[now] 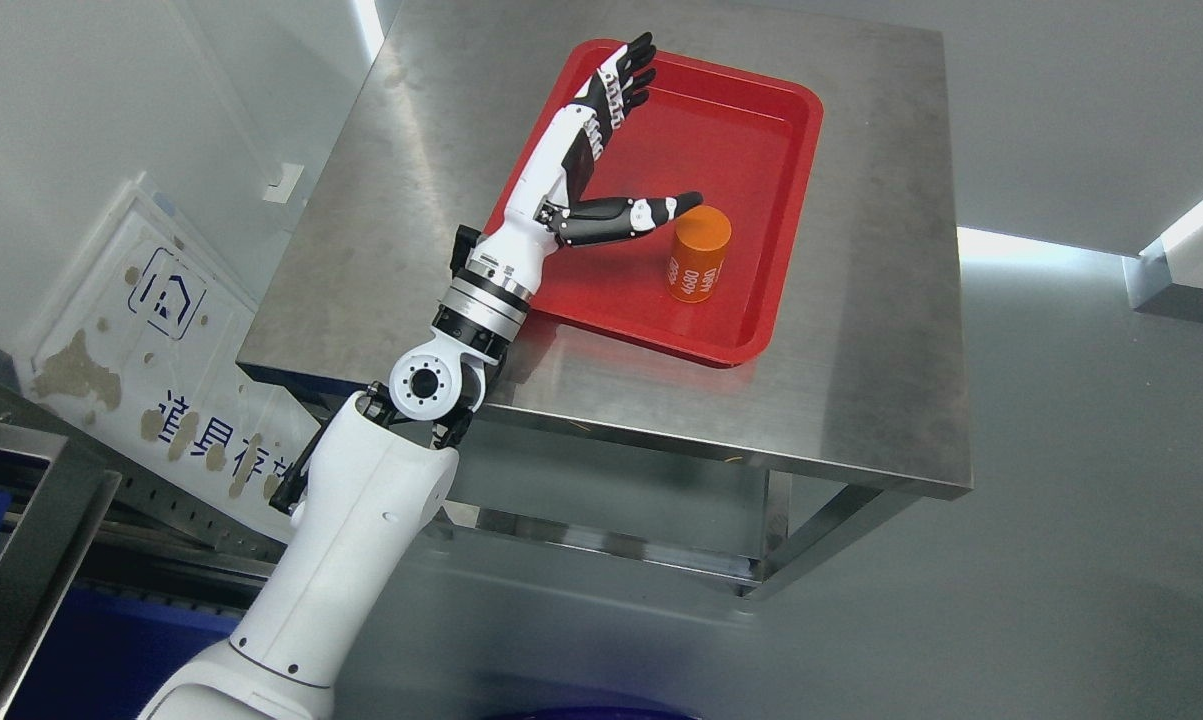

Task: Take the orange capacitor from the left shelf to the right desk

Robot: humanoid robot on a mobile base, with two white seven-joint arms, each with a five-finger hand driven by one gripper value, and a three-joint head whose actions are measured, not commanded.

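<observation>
The steel bench (861,300) fills the upper middle of the head view, and on it lies a red tray (761,130) reaching from the centre toward 12 o'clock. The left arm comes in from 7 o'clock and stretches up over the tray's left rim. Its left hand (601,150) is spread flat, the four fingers (629,72) pointing toward 12 o'clock and the thumb (651,212) swung out toward 3 o'clock, so nothing is clamped in it. The orange capacitor (699,255) stands upright inside the tray, at 3 o'clock from the hand; the thumb tip lies just at its top edge, and whether it touches cannot be told.

Judging by this, the carry looks done: the capacitor rests in the tray, released. What seems left is only to draw the arm clear without knocking the cylinder over. The right arm is out of sight.

White print runs up the capacitor's side, reading roughly "4680", repeated; smaller characters beside it are too fine to read. At 9 o'clock a white panel (151,330) leans, bearing a blue house-shaped logo and blue Chinese characters, partly worn and cut off.
</observation>
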